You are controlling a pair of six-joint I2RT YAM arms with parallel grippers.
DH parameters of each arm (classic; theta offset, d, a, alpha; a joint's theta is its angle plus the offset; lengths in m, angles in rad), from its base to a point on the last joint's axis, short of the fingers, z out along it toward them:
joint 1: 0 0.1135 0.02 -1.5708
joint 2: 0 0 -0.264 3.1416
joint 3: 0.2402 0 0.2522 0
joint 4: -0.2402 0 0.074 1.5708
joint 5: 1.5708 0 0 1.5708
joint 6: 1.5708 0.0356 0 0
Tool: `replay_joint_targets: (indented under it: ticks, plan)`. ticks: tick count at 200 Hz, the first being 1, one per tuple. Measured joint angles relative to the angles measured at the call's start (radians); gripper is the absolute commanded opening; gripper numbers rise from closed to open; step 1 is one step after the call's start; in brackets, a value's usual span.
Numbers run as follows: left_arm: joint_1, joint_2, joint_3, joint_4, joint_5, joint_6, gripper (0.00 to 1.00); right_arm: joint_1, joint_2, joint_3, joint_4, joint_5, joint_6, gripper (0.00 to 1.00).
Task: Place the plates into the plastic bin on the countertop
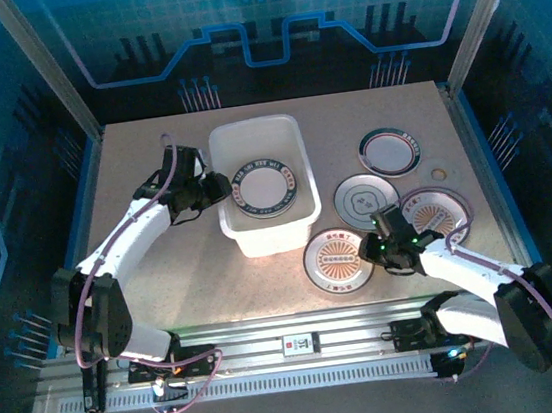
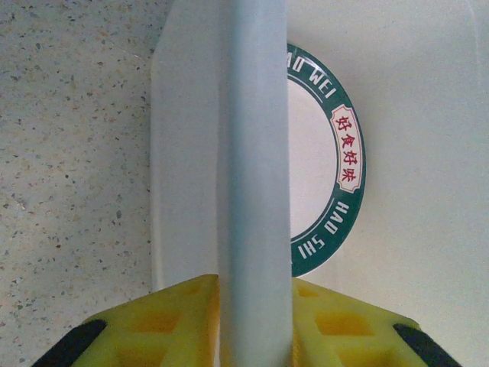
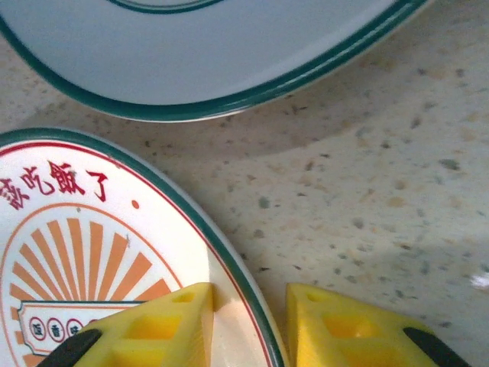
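Translucent white plastic formed the plastic bin (image 1: 267,233), which stood mid-way across the countertop (image 1: 215,284) in the top view, with a lettered plate (image 1: 272,187) lying flat inside it. The left gripper (image 1: 217,186) was at the bin's left wall. Four more plates lay on the countertop to the bin's right: a dark-rimmed plate (image 1: 393,150) farthest back, a grey plate (image 1: 364,198), a sunburst plate (image 1: 338,261) near the bin's front corner, and a second orange plate (image 1: 438,212) partly under the right arm. The right gripper (image 1: 369,248) sat at the sunburst plate's right edge. In the left wrist view, the left gripper (image 2: 256,325) was clamped on the plastic bin (image 2: 252,153) at its lipped rim, its yellow fingers (image 2: 153,325) pressed to either side. The lettered plate (image 2: 336,153) showed its green rim just inside the wall, with the countertop (image 2: 69,153) outside. In the right wrist view, the right gripper (image 3: 248,329) had its fingers (image 3: 153,332) apart, straddling the rim of the sunburst plate (image 3: 76,252), one over the plate, the other over the countertop (image 3: 367,191). The grey plate (image 3: 191,53) lay just beyond, not touching.
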Motion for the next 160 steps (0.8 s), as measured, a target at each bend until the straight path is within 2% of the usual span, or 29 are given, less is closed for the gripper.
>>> replay_joint_targets:
  ticks: [73,160]
  plan:
    - [0.005,0.0,0.0,0.0,0.0,0.0,0.27,0.007,-0.061,-0.026,0.012,-0.021,0.013,0.19]
    - [0.005,0.0,-0.005,0.0,0.0,0.0,0.27,0.011,-0.265,-0.031,-0.04,-0.01,0.053,0.07]
